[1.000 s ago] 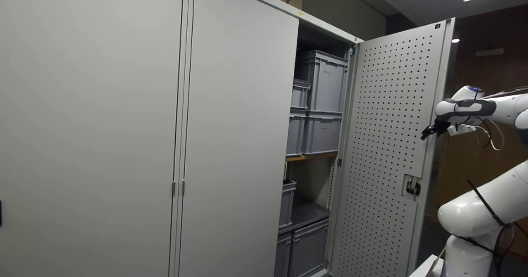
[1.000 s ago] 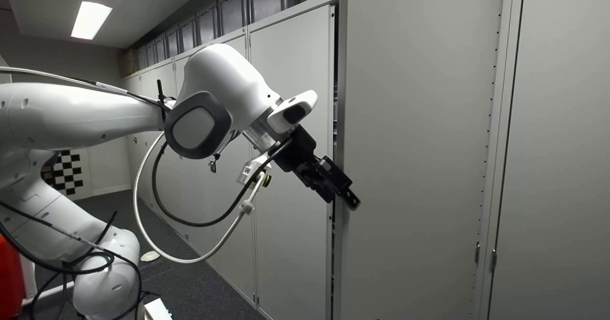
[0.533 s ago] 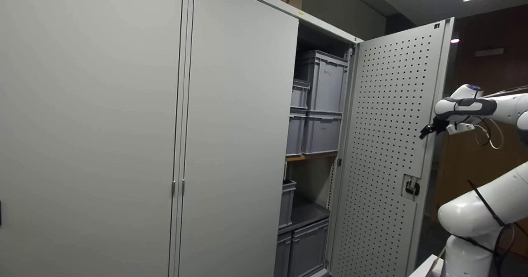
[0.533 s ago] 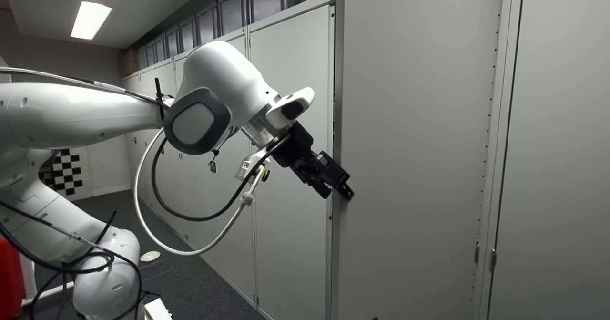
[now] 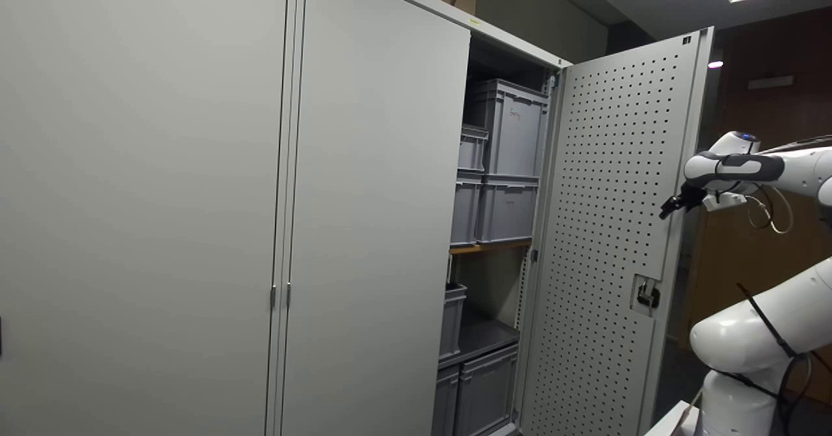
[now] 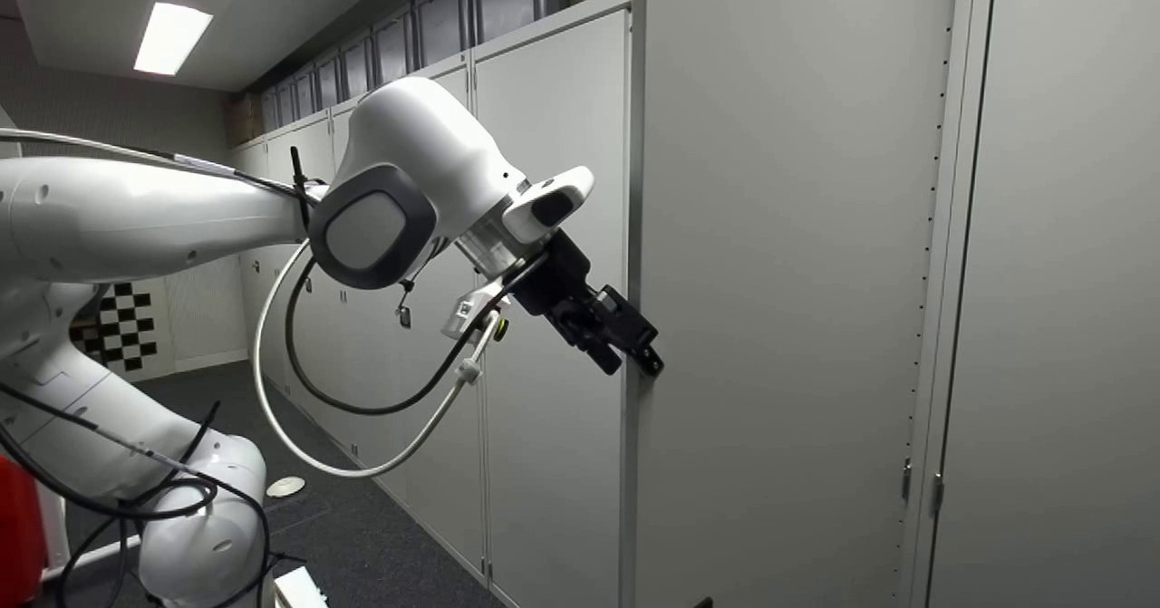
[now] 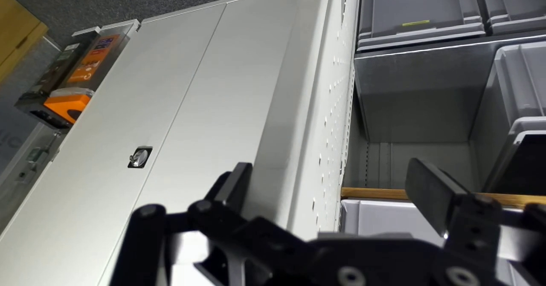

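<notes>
My gripper (image 7: 330, 173) stands open at the free edge of a swung-out grey cabinet door (image 7: 283, 141), which lies between the spread fingers. The left finger pad (image 7: 241, 188) in the wrist view is at the door's outer side; the right one (image 7: 431, 192) is in front of the cabinet interior. An exterior view has the gripper (image 6: 630, 363) tilted down, one finger over the door's plain outer face (image 6: 779, 227). Whether it touches is hard to tell. The perforated inner face (image 5: 604, 228) with its latch (image 5: 647, 295) shows in an exterior view.
Grey bins (image 5: 517, 130) fill shelves inside the cabinet, above and below a wooden shelf edge (image 7: 375, 193). A neighbouring cabinet door (image 5: 377, 195) is closed. Loose cables (image 6: 353, 409) loop below the wrist. Orange and black boxes (image 7: 91, 62) stand at the wrist view's left.
The door has swung slightly toward the cabinet, its free edge shifting left in both exterior views. My gripper has moved with it, a little to the left. The fingers look unchanged.
</notes>
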Controlling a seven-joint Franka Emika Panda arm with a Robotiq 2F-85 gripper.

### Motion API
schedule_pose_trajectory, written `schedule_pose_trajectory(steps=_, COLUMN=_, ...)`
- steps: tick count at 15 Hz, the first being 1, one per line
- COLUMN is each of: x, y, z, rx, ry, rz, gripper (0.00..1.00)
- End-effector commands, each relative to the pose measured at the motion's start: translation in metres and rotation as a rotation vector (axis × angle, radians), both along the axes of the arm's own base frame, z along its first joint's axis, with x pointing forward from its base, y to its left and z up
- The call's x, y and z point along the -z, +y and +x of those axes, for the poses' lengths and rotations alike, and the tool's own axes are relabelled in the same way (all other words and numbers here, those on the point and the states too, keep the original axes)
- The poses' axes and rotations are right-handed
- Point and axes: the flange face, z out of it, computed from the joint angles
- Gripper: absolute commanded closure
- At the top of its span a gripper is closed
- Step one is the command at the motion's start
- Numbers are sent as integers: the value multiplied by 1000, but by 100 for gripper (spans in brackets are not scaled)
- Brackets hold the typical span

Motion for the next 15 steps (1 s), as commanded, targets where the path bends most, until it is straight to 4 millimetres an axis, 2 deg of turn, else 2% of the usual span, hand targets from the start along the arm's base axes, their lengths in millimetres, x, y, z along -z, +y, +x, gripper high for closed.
schedule_pose_trajectory(steps=1, x=-19, y=20, z=26, rx=-82, ry=-28, rz=-30, gripper=0)
schedule_pose_trajectory(steps=15, x=-32, y=45, z=42, rx=-136, ry=-22, rz=-41, gripper=0)
